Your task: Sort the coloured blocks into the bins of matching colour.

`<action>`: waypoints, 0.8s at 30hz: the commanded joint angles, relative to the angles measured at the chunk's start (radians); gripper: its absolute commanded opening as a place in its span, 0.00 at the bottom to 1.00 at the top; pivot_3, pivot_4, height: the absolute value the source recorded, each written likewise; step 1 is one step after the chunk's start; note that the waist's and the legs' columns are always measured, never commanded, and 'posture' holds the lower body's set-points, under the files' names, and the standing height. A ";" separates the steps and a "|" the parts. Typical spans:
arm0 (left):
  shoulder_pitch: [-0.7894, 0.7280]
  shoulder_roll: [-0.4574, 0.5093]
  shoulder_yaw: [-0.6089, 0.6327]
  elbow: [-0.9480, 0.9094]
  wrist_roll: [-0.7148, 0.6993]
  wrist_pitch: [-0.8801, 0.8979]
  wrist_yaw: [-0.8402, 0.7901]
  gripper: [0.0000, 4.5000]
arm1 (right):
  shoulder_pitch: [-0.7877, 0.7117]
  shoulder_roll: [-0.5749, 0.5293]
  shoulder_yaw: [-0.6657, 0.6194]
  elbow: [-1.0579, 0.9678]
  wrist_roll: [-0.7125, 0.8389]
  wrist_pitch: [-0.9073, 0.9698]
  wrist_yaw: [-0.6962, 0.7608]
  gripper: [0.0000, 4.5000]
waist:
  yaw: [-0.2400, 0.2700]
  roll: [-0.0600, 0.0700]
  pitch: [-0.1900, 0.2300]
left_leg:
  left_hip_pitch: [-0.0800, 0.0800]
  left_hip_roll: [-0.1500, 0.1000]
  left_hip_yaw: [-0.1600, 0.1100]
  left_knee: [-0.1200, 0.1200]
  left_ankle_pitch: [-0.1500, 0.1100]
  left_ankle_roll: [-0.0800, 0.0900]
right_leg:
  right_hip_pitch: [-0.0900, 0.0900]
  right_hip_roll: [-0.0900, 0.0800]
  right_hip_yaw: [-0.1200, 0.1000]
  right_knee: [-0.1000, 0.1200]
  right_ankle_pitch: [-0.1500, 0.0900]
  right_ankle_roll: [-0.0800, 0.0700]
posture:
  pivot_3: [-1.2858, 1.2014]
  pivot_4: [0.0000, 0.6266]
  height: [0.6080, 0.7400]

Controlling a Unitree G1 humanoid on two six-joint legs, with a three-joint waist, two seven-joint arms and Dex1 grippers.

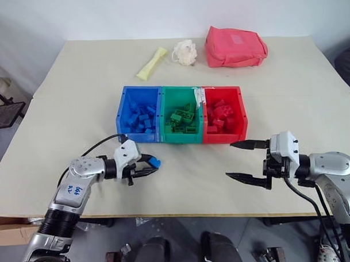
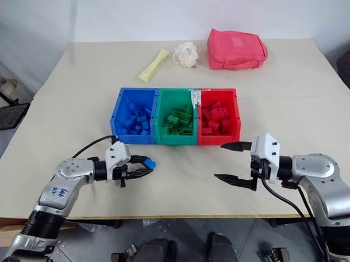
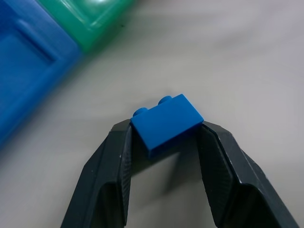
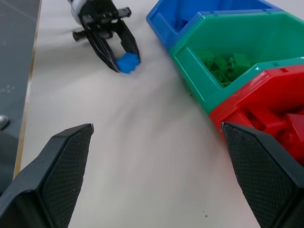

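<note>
- The left gripper [image 1: 148,168] is pinching 1 blue block [image 1: 155,163] between its 2 black fingertips, closed tight on the brick's end faces, and it is sitting low over the table [image 1: 76,100], just in front of the blue bin [image 1: 124,112].
- From the left wrist, the brick's 2 studs are pointing away from the fingers [image 3: 111,166], and the pads are gripping only its rear part, so most of the brick is sticking out past the tips.
- The brick is looking like hard, light, glossy plastic: stiff enough to take a firm squeeze and not fragile, but probably slick. I would judge the flat opposite side faces to be the right place to hold it, as here; a grip this shallow could be letting it pivot or pop out if the arm is jerking.
- The blue bin is already holding a heap of blue bricks, the green bin [image 1: 182,97] next to it is holding green ones, and the red bin [image 1: 238,108] is holding red ones; all 3 are joined in 1 row.
- The right gripper [image 1: 243,160] is hanging empty in front of the red bin, its fingers spread wide apart and touching nothing.
</note>
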 commanded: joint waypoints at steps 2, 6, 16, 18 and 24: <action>-0.058 -0.018 0.130 -0.082 -0.054 0.028 0.107 0.36 | -0.013 0.013 -0.031 -0.034 0.046 0.018 -0.031 1.00 | -0.002 0.000 0.000 | 0.000 0.000 0.000 0.000 0.000 0.000 | 0.000 0.000 0.000 0.000 0.000 0.000 | 0.52 0.24 1.00; -0.144 -0.043 0.223 -0.076 -0.048 0.063 0.258 0.36 | -0.099 0.057 -0.014 -0.004 0.068 0.031 -0.073 1.00 | -0.004 0.000 0.000 | 0.000 0.000 0.000 0.000 0.000 0.000 | 0.000 0.000 0.000 0.000 0.000 0.000 | 0.52 0.24 1.00; -0.235 -0.100 0.198 0.019 -0.014 0.039 0.332 0.60 | -0.225 0.086 0.016 0.064 0.060 0.032 -0.074 1.00 | -0.001 0.000 0.000 | -0.001 -0.002 -0.001 0.000 0.001 0.000 | 0.000 0.000 -0.002 0.001 0.001 0.001 | 0.52 0.24 1.00; -0.242 -0.103 0.198 0.031 -0.014 0.037 0.329 0.74 | -0.232 0.087 0.017 0.072 0.060 0.030 -0.072 1.00 | -0.002 0.000 0.000 | -0.001 -0.002 0.000 0.000 0.001 0.000 | 0.000 0.000 -0.003 0.000 0.001 0.002 | 0.52 0.24 1.00; -0.243 -0.100 0.214 0.031 -0.035 0.054 0.327 0.99 | -0.243 0.082 0.016 0.088 0.058 0.028 -0.062 1.00 | -0.003 -0.001 0.000 | -0.001 -0.002 0.000 0.000 0.001 0.000 | -0.001 0.001 -0.003 0.001 0.001 0.002 | 0.52 0.24 1.00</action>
